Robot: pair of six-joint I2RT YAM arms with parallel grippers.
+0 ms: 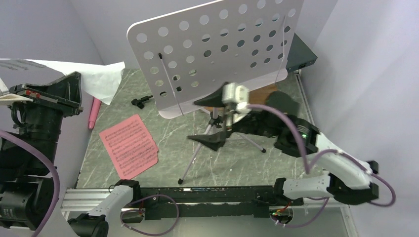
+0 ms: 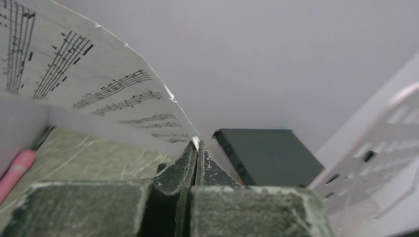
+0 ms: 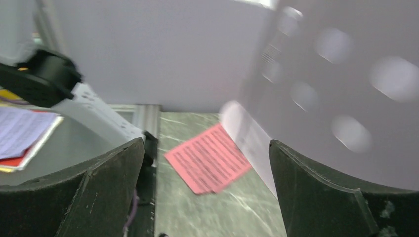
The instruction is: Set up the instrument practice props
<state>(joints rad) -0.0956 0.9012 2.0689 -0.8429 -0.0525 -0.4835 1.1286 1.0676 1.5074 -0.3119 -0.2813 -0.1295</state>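
Beside the tripod (image 1: 194,158), right fingers (image 1: 211,141) stand spread.

Desk (image 1: 212,54) sits atop tripod (image 1: 192,160) — music sheet (image 1: 129,145) left of it, microphone (image 1: 92,114) farther left.

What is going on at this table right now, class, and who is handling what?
Two robot arms are setting up music practice props. The left gripper is shut on a corner of the white music sheet, held up off the table. The right gripper is open, close to the tripod beneath the perforated stand desk. A pink music sheet lies flat on the table.
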